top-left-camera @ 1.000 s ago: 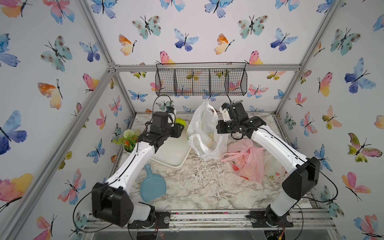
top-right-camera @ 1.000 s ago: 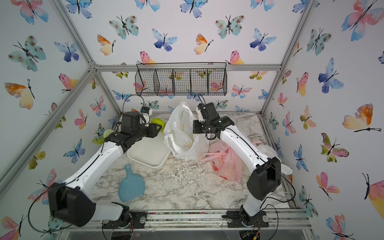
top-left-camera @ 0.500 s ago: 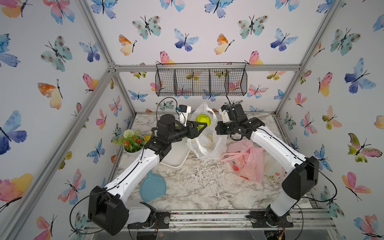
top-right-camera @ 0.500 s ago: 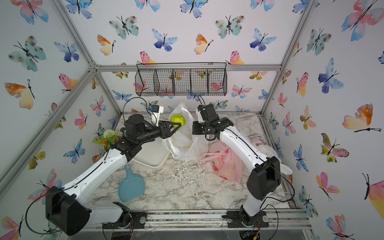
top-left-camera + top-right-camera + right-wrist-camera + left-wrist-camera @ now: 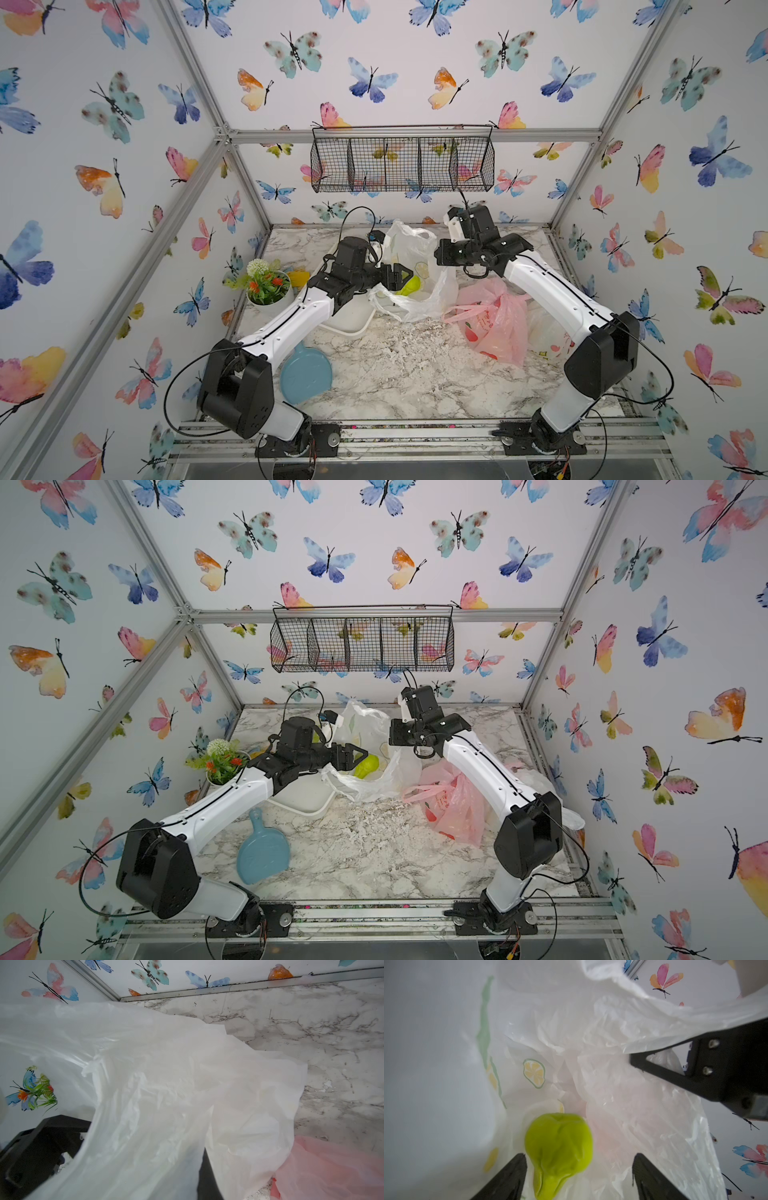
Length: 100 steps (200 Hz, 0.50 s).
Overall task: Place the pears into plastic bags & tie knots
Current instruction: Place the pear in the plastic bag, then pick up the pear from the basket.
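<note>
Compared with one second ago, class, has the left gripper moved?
Yes. The left gripper has swung off the white tray, away from the potted flowers, to the mouth of the lemon bag.

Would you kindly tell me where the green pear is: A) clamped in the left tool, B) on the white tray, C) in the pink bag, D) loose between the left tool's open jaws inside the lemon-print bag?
D: the left tool gapes clear of the green pear, lemon-print bag around both.
</note>
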### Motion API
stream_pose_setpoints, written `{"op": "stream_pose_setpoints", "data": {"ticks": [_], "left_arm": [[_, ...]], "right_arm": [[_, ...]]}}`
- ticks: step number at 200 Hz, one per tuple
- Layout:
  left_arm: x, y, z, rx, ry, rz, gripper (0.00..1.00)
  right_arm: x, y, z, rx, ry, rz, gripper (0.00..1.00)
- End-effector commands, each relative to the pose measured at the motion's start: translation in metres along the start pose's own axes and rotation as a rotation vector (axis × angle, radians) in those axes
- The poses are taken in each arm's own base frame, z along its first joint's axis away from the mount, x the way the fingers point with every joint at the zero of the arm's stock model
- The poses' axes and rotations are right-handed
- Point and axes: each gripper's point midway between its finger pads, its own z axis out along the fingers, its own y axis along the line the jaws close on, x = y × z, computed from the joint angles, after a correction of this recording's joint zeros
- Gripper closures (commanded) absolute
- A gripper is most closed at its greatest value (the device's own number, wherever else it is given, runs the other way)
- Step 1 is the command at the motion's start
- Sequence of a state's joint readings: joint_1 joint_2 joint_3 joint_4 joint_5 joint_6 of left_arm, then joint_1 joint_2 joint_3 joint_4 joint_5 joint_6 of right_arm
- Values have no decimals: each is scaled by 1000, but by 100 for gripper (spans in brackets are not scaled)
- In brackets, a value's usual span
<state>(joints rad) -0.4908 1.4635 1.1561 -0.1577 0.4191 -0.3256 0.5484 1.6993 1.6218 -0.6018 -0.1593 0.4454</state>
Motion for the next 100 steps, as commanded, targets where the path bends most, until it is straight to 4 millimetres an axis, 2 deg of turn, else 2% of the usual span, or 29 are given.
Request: {"op": "stream_pose_setpoints", "data": {"ticks": [1, 15, 26, 43, 55, 78, 100], "left_arm": [[-11, 7, -23, -84, 7, 80, 18], [-18, 5, -34, -74, 3, 95, 19], [-32, 9, -53, -112, -18, 94, 21], [-54, 25, -87, -179, -98, 73, 22], [-59, 42, -100, -237, -153, 74, 22], [-51, 93, -98, -349, -127, 13, 20], [-41, 146, -78, -491, -102, -4, 17]], "right_arm": [[6, -6, 9, 2, 23, 12, 97], [6, -8, 8, 2, 22, 12, 98], [4, -11, 6, 10, 19, 10, 97], [4, -17, 4, 22, 20, 5, 98], [5, -25, 2, 42, 24, 4, 98], [8, -36, 3, 51, 28, 10, 97], [8, -46, 4, 88, 21, 1, 97]]}}
